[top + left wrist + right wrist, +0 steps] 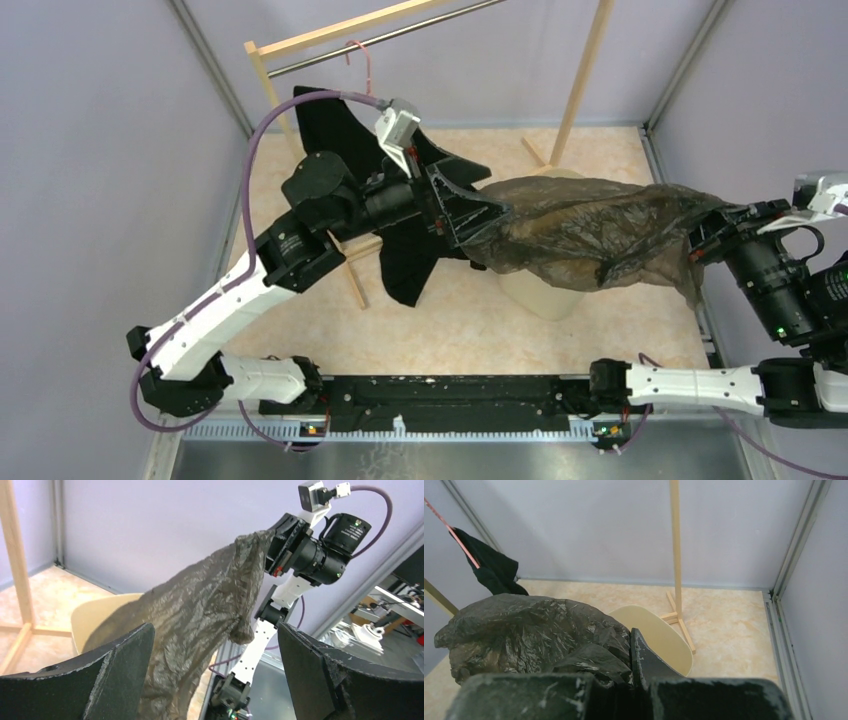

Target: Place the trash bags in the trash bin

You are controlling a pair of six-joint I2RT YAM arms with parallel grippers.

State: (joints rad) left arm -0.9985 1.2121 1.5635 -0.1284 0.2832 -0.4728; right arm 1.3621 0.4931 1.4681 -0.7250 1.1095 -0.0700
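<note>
This is a robotics lab test cell, not a home. Plain lilac wall panels set in aluminium posts box in a small, speckled beige floor. At the near edge, 2 white-and-black robot arms are bolted to a black rail, and a purple cable runs to a wrist camera. A wooden clothes rack at the far side and a cream trash bin stand as props. The left wrist view shows benches with equipment past the right wall.
</note>
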